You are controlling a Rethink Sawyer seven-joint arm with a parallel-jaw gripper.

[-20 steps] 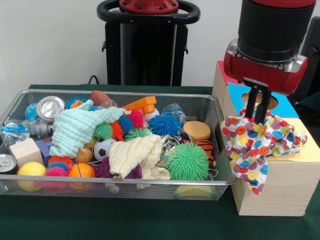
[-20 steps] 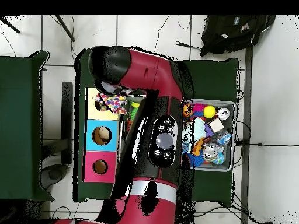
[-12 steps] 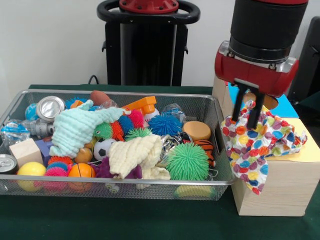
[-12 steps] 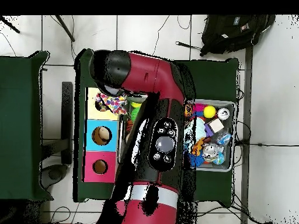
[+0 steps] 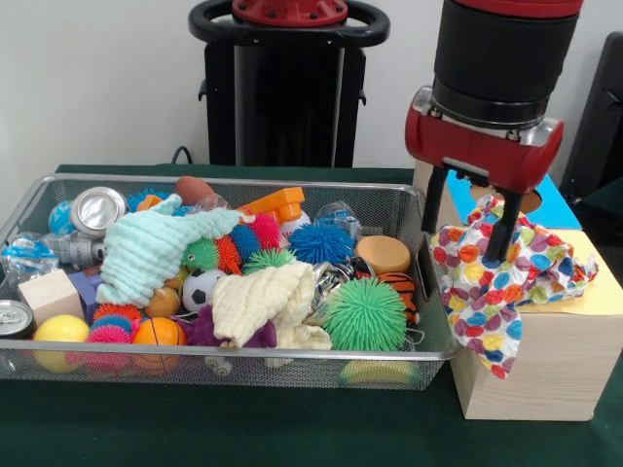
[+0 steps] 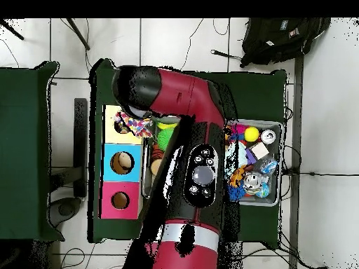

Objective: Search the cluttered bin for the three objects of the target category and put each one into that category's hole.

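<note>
A polka-dot cloth (image 5: 501,282) lies crumpled on the yellow end of the wooden box (image 5: 545,375) and hangs down over its front left corner. My gripper (image 5: 465,222) stands open just above it. One finger is beside the bin wall and the other rests against the cloth's top fold. Nothing is held. In the bin lie a mint green cloth (image 5: 151,248) and a cream cloth (image 5: 263,302). From overhead the polka-dot cloth (image 6: 137,125) shows on the yellow panel (image 6: 112,138), and the arm hides the gripper.
The wire mesh bin (image 5: 243,179) holds spiky balls, cans, wooden blocks and small sports balls. Behind the gripper is the box's blue panel (image 5: 557,206). Overhead, the blue hole (image 6: 122,162) and the pink hole (image 6: 120,200) are uncovered. The arm covers much of the bin.
The gripper has opened wide, letting go of the polka-dot cloth, and has shifted left and slightly down. The cloth stays draped on the box.
</note>
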